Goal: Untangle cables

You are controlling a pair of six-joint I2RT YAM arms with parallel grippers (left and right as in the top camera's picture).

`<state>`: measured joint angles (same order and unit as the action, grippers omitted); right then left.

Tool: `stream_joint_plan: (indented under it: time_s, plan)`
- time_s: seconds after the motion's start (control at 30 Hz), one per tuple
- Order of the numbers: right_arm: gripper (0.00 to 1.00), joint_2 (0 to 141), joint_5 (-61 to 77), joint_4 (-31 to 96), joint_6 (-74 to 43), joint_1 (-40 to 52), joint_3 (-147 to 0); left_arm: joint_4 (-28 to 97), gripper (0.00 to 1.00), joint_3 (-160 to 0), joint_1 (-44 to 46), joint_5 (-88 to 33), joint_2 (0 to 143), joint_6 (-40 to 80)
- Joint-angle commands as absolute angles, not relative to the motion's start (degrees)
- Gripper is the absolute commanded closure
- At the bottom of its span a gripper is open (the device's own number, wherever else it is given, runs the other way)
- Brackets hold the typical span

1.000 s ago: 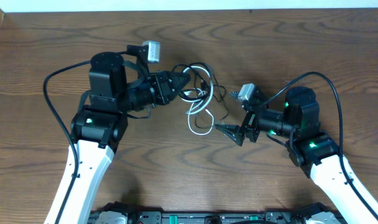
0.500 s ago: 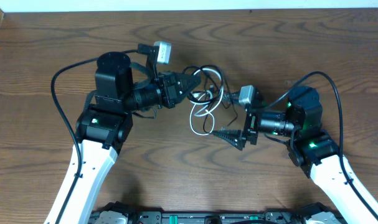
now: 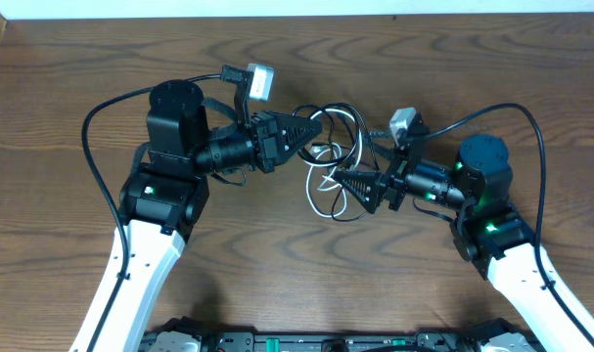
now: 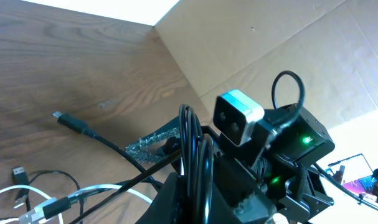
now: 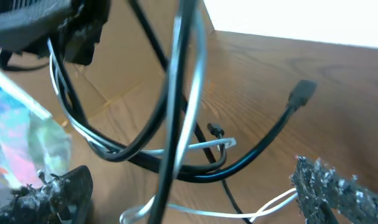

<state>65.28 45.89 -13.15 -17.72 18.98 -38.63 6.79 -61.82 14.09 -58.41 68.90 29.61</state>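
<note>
My left pincer (image 3: 312,127) is clamped on the black cable (image 3: 338,110). In the left wrist view several turns of it (image 4: 190,146) rise straight up from between my fingertips, bunched side by side. Beyond the grip the black strands fan out ahead of the tips. One run ends in a black plug (image 4: 68,120) that hangs in the air, well ahead of this pincer and off to one side. The white cable (image 3: 313,198) runs low beside the same tips and hangs above the wood, with a small white plug (image 4: 47,208) near it.

My right pincer (image 3: 347,186) stands wide apart and grips nothing. In the right wrist view its two rough-textured fingers (image 5: 338,186) sit in the bottom corners, and the tangle hangs in the gap between them. There a black loop (image 5: 176,87) has a white strand (image 5: 198,146) running alongside it. I cannot tell whether any strand touches a finger.

From overhead my two pincers point at each other, tips near, with the knot of loops between them. A white loop hangs in the air just beside my right pincer.
</note>
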Motion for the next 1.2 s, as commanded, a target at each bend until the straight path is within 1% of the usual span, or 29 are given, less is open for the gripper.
stream_joint_plan:
  time_s: [0.0,0.2,0.4,0.47,0.5,0.53,0.57,0.6,0.63,0.67,0.7,0.8,0.83,0.87,0.97,1.17]
  plan:
    - [0.01,66.39,43.62,-12.80,-22.98,19.40,-39.27,5.39,0.92,-63.44,14.24,-59.81,68.84,29.26]
    - [0.01,70.50,41.60,-13.19,-22.87,22.22,-39.27,0.71,0.93,-63.44,15.75,-59.79,68.84,31.44]
    - [0.01,73.84,38.02,-16.95,-22.63,23.46,-39.27,0.32,0.93,-63.44,18.74,-59.33,68.86,31.40]
    - [0.04,74.52,38.02,-18.55,-22.20,23.46,-39.27,0.32,0.93,-63.44,18.85,-59.33,68.84,31.40]
    - [0.11,74.78,37.98,-18.76,-21.58,23.46,-39.27,0.34,0.92,-63.44,18.83,-59.35,68.86,31.38]
    - [0.29,74.94,38.00,-18.81,-20.97,23.46,-39.27,0.34,0.92,-63.44,18.83,-59.35,68.86,31.03]
    - [0.56,75.00,38.02,-18.41,-20.95,23.46,-39.27,0.34,0.93,-63.44,18.83,-59.33,68.86,30.06]
    - [0.75,75.00,38.00,-17.82,-20.95,23.46,-39.27,0.36,0.93,-63.44,18.83,-59.35,68.86,29.10]
    - [0.86,75.00,38.00,-16.84,-20.93,23.46,-39.27,0.38,0.92,-63.44,18.83,-59.33,68.86,28.51]
    - [0.94,75.00,37.98,-15.44,-20.93,23.46,-39.27,0.40,0.92,-63.44,18.83,-59.33,68.86,28.08]
    - [0.97,75.00,37.80,-14.48,-20.93,23.46,-39.27,0.54,0.92,-63.44,18.83,-59.33,68.86,27.86]
    - [0.99,75.00,36.21,-9.87,-19.53,23.46,-39.27,2.57,0.92,-63.33,18.83,-58.81,68.86,25.41]
    - [0.99,75.00,35.48,-7.88,-18.26,23.46,-39.27,4.97,0.92,-63.33,18.83,-57.34,68.86,24.14]
    - [0.99,75.00,34.28,-5.41,-16.64,23.46,-39.27,10.28,0.92,-63.33,18.83,-54.08,68.88,21.87]
    - [0.99,75.00,33.98,-4.05,-14.92,23.46,-39.27,16.53,0.92,-63.33,18.83,-50.76,68.99,19.55]
    - [0.97,75.00,36.75,-4.95,-14.70,23.49,-39.27,17.26,0.92,-63.33,18.83,-50.72,69.06,19.11]
